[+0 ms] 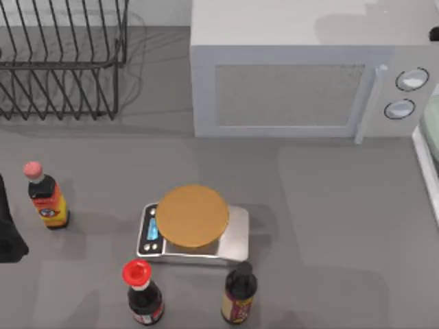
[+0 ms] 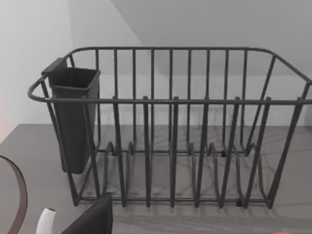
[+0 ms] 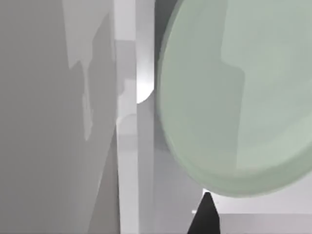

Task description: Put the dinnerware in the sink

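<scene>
1. Where the surface [image 1: 309, 205] meets its right edge, the sink [image 1: 425, 161] shows as a thin straight white rim, and a sliver of the pale mint-green plate [image 1: 432, 120] lies just inside it.
2. Close up in the right wrist view, the plate [image 3: 234, 97] sits tilted beside the white rim [image 3: 127, 146]; a dark fingertip [image 3: 207, 217] of the right gripper pokes in below it, and I cannot tell whether those fingers are open or gripping.
3. Along the left edge the left arm [image 1: 8, 233] sits parked near a pink-capped sauce bottle [image 1: 45, 195]; I cannot tell how its fingers stand.
4. Near the front edge stands a kitchen scale [image 1: 195, 233] bearing an orange-brown disc [image 1: 192, 214].
5. At the back sit a wire dish rack [image 1: 62, 62] and a microwave [image 1: 295, 75].
</scene>
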